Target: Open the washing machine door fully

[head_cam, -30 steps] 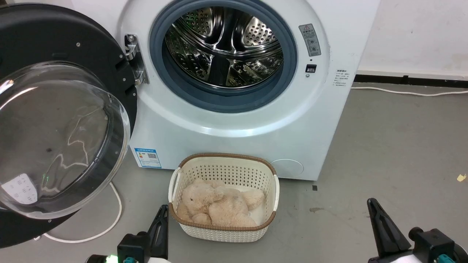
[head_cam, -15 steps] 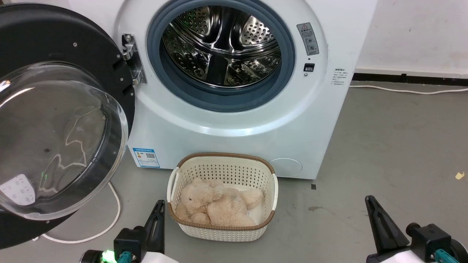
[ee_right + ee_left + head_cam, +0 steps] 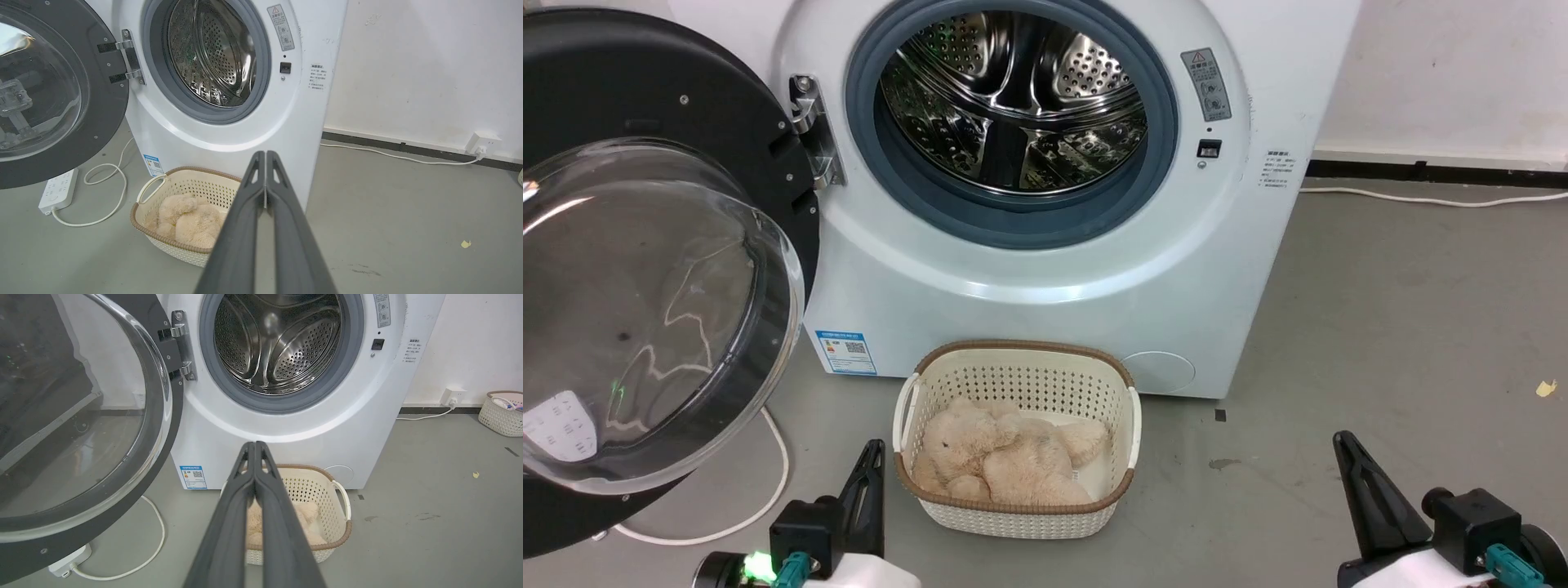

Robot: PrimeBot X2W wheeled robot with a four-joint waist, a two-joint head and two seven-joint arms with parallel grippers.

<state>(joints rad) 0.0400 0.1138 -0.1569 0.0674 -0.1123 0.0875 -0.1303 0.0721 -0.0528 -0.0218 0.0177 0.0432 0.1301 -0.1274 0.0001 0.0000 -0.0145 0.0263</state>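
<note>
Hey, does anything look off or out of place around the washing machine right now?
Nothing looks damaged or spilled. Two small things stand out: a white power strip lies on the floor beneath the open washing machine door, and a yellow scrap sits far right in the head view.

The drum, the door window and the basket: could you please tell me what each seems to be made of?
Drum: likely polished stainless steel, mirror-bright with punched holes.
Door window: clear and glossy, probably glass, though plastic is possible; the floor shows through it.
Basket: cream moulded plastic, matt, pierced in a grid, with a brown woven-looking rim.
</note>
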